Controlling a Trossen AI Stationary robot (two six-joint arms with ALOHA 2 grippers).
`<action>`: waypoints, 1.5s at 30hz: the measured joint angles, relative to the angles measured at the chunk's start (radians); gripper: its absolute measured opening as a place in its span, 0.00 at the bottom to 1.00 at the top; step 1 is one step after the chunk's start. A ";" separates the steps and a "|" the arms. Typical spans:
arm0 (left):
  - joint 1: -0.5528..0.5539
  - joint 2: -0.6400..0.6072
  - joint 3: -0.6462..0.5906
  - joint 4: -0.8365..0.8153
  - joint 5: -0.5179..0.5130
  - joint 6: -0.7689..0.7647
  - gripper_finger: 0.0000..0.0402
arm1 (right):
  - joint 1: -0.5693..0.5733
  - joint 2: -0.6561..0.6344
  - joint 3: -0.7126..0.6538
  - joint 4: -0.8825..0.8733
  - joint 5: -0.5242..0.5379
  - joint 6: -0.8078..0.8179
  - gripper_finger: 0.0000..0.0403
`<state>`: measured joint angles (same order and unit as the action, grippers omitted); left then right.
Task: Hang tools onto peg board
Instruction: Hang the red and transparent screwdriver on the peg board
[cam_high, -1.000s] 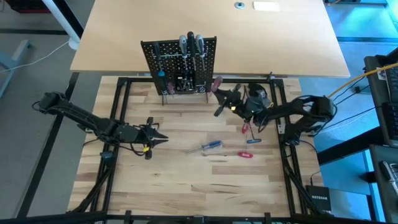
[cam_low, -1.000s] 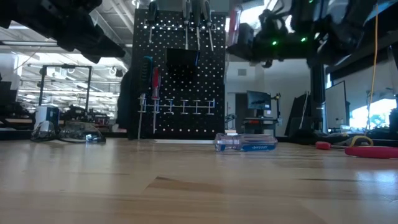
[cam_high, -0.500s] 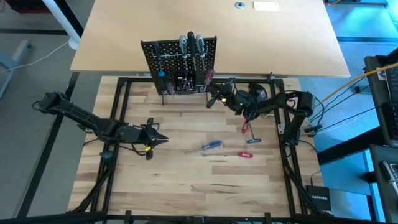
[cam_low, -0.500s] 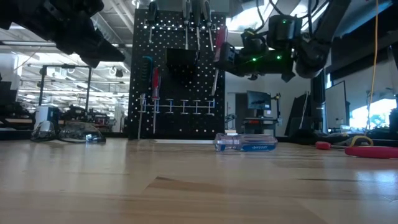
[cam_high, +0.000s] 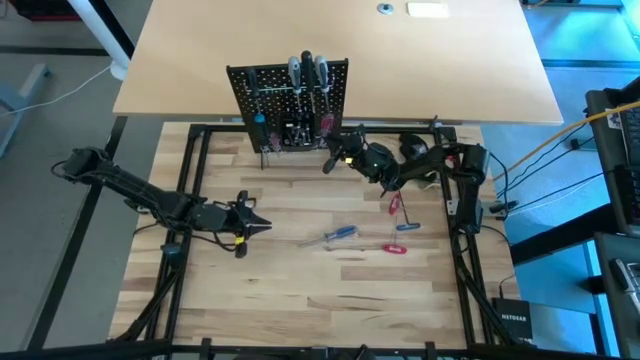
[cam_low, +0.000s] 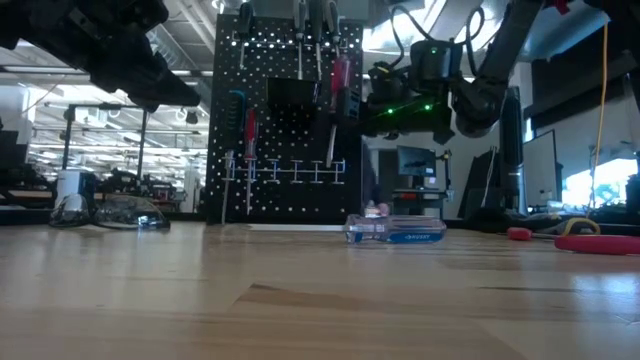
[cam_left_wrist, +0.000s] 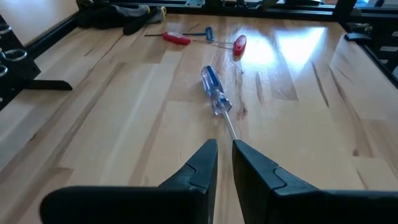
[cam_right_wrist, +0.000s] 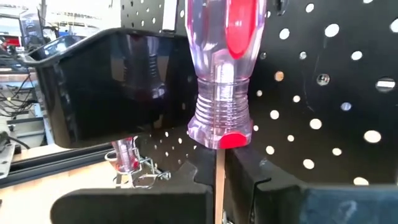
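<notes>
The black peg board (cam_high: 290, 100) stands upright at the table's far side with several screwdrivers hanging on it. My right gripper (cam_high: 340, 153) is at the board's right front, shut on a red-and-clear-handled screwdriver (cam_low: 339, 80). A blue-handled screwdriver (cam_high: 340, 234) lies flat mid-table, also in the left wrist view as the blue screwdriver (cam_left_wrist: 214, 90). A red-handled tool (cam_high: 395, 248) and small red keys (cam_high: 396, 205) lie to its right. My left gripper (cam_high: 256, 226) hovers over the table's left part, slightly open, with nothing between its fingers (cam_left_wrist: 205, 165). My right gripper pinches the screwdriver's thin metal shaft (cam_right_wrist: 219, 163) between its two fingers, just below the handle's base (cam_right_wrist: 219, 138). The fingers come roughly level from the table's right side and lie across the shaft. The screwdriver stands nearly upright, handle up, clear of the table, close in front of the board's holes.
A black bin (cam_right_wrist: 93, 81) hangs on the peg board beside the held screwdriver. A dark rounded lump (cam_high: 415, 148) sits at the far right. Black frame rails (cam_high: 195, 180) run along the table's sides. The near half of the wooden top (cam_high: 300, 300) is free room.
My right gripper has carried the red screwdriver toward the table's left and far edge and a little down, up to the peg board's right front. The screwdriver has stayed upright in the hold.
</notes>
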<state>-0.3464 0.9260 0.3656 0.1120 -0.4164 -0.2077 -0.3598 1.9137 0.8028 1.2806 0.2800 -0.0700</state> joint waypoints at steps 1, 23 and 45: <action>-0.003 0.000 0.000 0.001 0.000 0.000 0.10 | -0.002 0.000 0.000 0.002 0.005 -0.006 0.05; -0.022 0.000 0.000 0.003 0.001 -0.007 0.10 | 0.006 -0.041 0.000 -0.060 0.067 -0.022 0.05; -0.021 0.000 0.000 0.005 0.000 -0.002 0.10 | 0.006 0.032 0.000 -0.158 0.068 0.024 0.05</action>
<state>-0.3676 0.9257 0.3656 0.1171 -0.4160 -0.2096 -0.3538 1.9462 0.8028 1.1224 0.3477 -0.0459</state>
